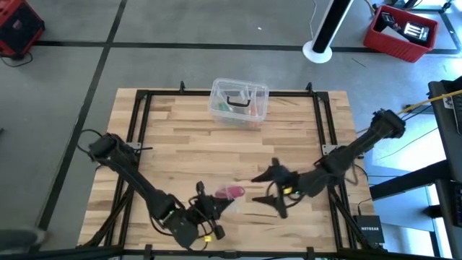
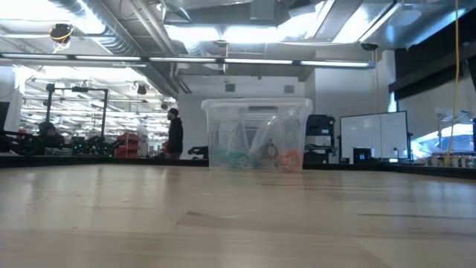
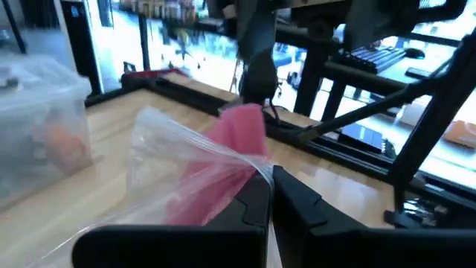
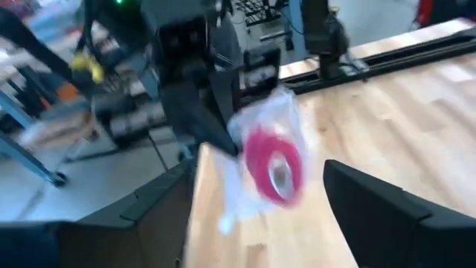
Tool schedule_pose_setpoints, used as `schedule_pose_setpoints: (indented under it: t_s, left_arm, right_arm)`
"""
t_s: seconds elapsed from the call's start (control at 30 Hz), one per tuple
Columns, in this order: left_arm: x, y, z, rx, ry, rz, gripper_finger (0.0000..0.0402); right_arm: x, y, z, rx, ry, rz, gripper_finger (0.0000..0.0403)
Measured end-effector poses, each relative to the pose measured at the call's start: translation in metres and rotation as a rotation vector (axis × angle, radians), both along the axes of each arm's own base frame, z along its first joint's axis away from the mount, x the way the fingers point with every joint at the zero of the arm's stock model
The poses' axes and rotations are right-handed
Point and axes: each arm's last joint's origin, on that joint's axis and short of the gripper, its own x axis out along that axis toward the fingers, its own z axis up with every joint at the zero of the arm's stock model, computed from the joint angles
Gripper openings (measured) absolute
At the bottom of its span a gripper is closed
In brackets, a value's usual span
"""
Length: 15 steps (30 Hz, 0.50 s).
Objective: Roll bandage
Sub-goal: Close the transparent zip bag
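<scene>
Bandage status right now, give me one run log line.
bandage: rolled, inside clear wrapper | left pincer: shut on wrapper | right pincer: open, facing bandage | clear box: far side

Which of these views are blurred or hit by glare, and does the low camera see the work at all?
Right wrist view: motion-blurred throughout, the bandage a smeared pink ring inside its clear wrapper. Left wrist view: soft, with bright windows behind. Low view: sharp, ceiling lights blown out, but only the clear plastic box shows, no arms. High view: evenly lit, window glare at the right edge.
</scene>
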Motion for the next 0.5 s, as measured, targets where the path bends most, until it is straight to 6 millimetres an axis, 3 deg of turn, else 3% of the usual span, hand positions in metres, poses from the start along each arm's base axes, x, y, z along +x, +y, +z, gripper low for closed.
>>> schedule_pose_setpoints:
  t_s: [0.17,0.27,0.4,0.5]
  left_arm:
    - [-0.013,0.035,0.031,-0.143,0.034,-0.02,0.0001]
    - [-0.018,0.043,0.043,-0.161,0.076,-0.109,0.0001]
    - [-0.023,0.037,0.046,-0.129,0.093,-0.173,0.0001]
    - [-0.03,0.044,0.038,-0.168,0.137,-0.047,0.0001]
  right_arm:
    - [-0.016,-0.009,0.001,-0.127,0.063,-0.039,0.0301]
    - [-0.017,-0.009,-0.008,-0.178,0.105,-0.047,0.0301]
    - [-0.015,-0.003,-0.036,-0.267,0.16,-0.07,0.0301]
    - [-0.014,0.001,-0.056,-0.317,0.195,-0.089,0.0301]
